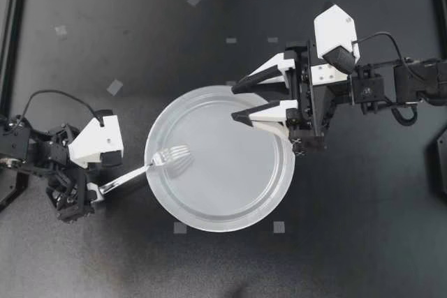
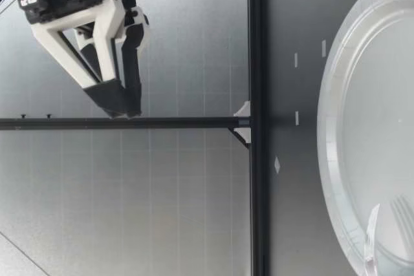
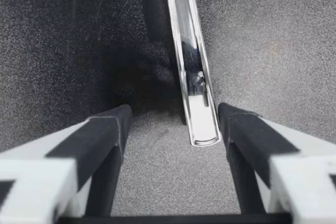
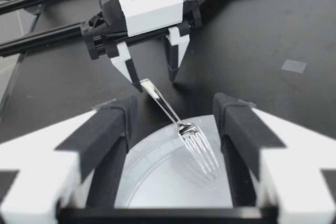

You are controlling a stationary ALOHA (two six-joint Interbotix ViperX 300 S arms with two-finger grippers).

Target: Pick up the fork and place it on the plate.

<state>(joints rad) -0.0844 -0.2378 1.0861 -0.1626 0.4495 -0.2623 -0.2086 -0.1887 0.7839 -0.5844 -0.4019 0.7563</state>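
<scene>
On dark matte tabletop (image 1: 140, 40) flecked with grey tape squares (image 1: 114, 87), silver metal fork (image 1: 155, 163) lies tines on clear round plastic plate (image 1: 230, 211), handle end between fingers of my spread left pincer (image 1: 99, 190); my right pincer (image 1: 235, 104) spread above plate.

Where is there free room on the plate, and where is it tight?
The plate is bare from the fork tines across its middle to the rim away from both grippers. Tight: the rim under my open right gripper, and the rim beside my open left gripper, where the handle crosses.
</scene>
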